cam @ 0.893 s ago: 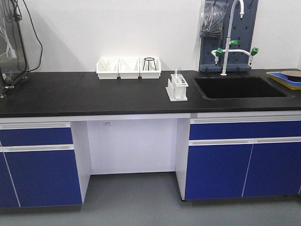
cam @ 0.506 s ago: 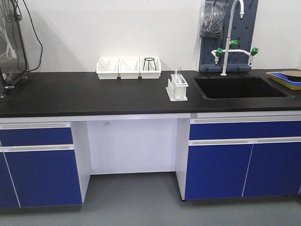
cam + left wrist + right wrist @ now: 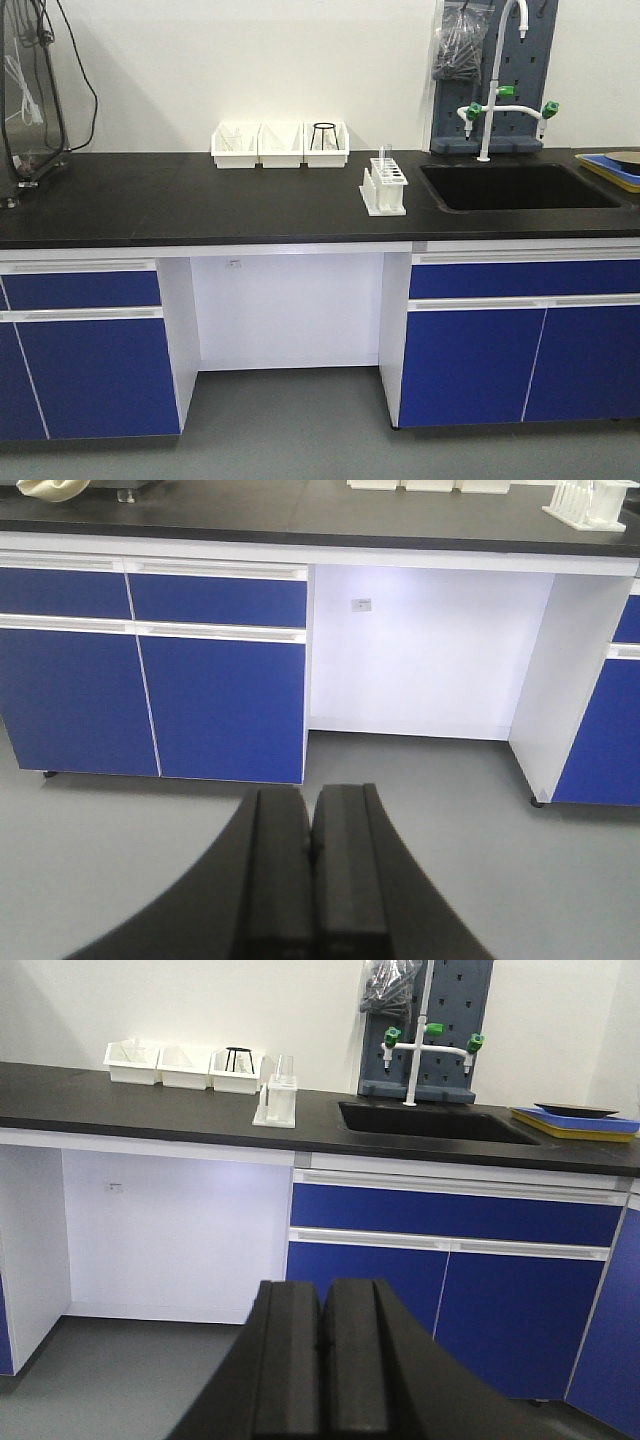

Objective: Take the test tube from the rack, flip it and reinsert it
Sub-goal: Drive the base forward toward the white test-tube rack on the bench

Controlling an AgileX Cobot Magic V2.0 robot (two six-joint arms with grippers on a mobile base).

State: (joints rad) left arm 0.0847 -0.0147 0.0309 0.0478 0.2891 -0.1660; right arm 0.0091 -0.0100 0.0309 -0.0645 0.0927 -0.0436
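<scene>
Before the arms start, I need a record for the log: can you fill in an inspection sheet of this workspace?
Surface: black counter, flat, mostly bare.
Job's things: test tube upright in the rack, beside the sink.
Clutter: three white bins at the back wall, a wire stand in one; blue tray far right.
Grippers: left gripper and right gripper, jaws shut, empty, low before the cabinets.
Cables: black cables hanging at far left.
Surroundings: tap, pegboard, grey floor.
</scene>
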